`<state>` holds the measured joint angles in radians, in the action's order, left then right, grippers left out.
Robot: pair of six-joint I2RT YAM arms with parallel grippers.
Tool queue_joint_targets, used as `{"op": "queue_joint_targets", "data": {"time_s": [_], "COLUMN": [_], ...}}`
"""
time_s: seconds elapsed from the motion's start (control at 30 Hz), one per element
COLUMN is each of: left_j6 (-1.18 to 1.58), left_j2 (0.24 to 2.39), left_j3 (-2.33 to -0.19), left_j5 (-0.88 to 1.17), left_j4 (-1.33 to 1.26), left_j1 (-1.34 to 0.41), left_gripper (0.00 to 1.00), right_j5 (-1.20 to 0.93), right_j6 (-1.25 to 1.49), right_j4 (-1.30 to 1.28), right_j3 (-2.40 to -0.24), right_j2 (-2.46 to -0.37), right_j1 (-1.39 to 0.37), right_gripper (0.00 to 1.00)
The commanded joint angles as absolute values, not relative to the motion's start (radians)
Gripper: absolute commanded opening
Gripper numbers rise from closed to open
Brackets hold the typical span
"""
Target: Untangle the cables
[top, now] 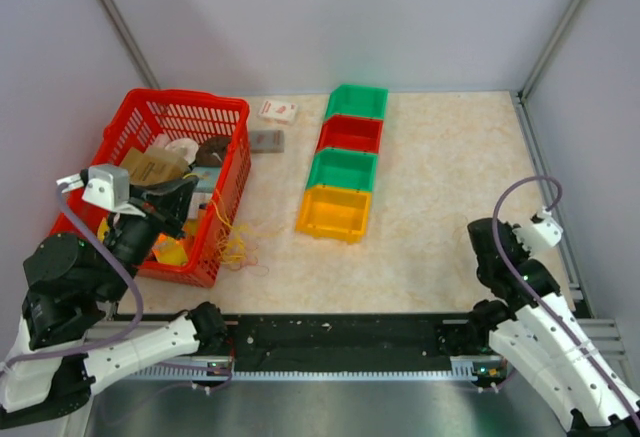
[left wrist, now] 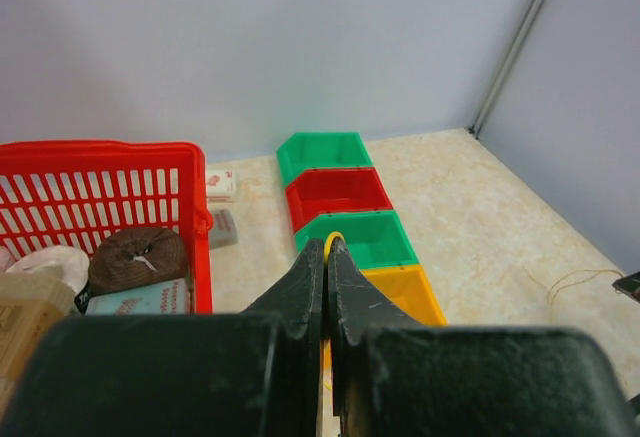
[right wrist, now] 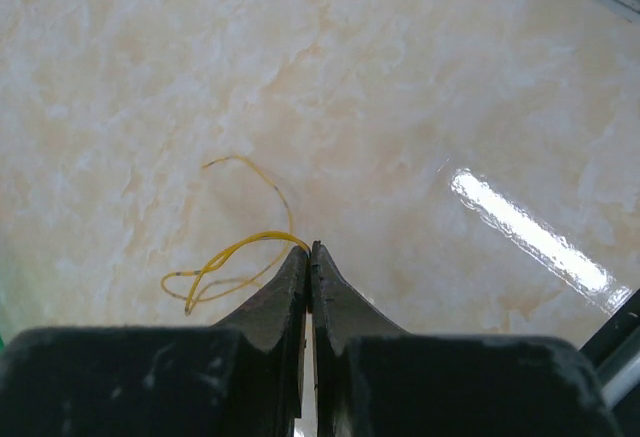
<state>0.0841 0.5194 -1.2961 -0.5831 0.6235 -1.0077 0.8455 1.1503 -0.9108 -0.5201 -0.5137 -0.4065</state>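
A loose tangle of thin yellow cables (top: 238,243) lies on the table against the right side of the red basket (top: 232,117). My left gripper (left wrist: 330,247) hovers over that basket's right edge, shut on a yellow cable (left wrist: 335,239) whose small loop sticks out at the fingertips. In the top view the left gripper (top: 188,192) is above the tangle. At the far right, my right gripper (right wrist: 311,247) is shut on another yellow cable (right wrist: 235,249), which loops out to the left above the table. The right gripper (top: 482,235) sits low near the right wall.
The basket holds a brown coil (left wrist: 138,255), boxes and packets. A column of small bins stands mid-table: green (top: 357,102), red (top: 350,134), green (top: 341,170), yellow (top: 334,214). A small white packet (top: 278,111) and a grey block (top: 265,141) lie to the right of the basket's back part.
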Motion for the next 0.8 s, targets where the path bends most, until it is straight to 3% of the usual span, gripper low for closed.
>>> {"op": "queue_joint_targets", "data": {"time_s": [0.0,0.13,0.37,0.6,0.77], "left_j6": [0.089,0.159,0.256,0.325,0.382], "left_j2": [0.489,0.529,0.546,0.525,0.473], "left_j3": [-1.327,-1.27,-1.031,-0.878,-0.821], "left_j5": [-0.554,-0.441,-0.342,-0.339,-0.317], "left_j4": [0.606,0.601,0.462,0.446,0.471], "left_j1": [-1.003,-1.005,-1.005,-1.005,-1.005], "left_gripper": [0.0,0.0,0.0,0.0,0.0], "right_j5": [0.761,0.458,-0.055,-0.14,-0.207], "right_j6": [0.878,0.559,0.448,0.465,0.442], "right_j4": [-0.746,-0.62,-0.535,-0.296,-0.092], "right_j3": [-0.639,-0.728,-0.868,-0.979,-0.976], "right_j2": [-0.557,-0.528,-0.574,-0.737,-0.89], "right_j1": [-0.38,-0.382,-0.4,-0.644,-0.666], "right_gripper": [0.0,0.0,0.0,0.0,0.0]}}
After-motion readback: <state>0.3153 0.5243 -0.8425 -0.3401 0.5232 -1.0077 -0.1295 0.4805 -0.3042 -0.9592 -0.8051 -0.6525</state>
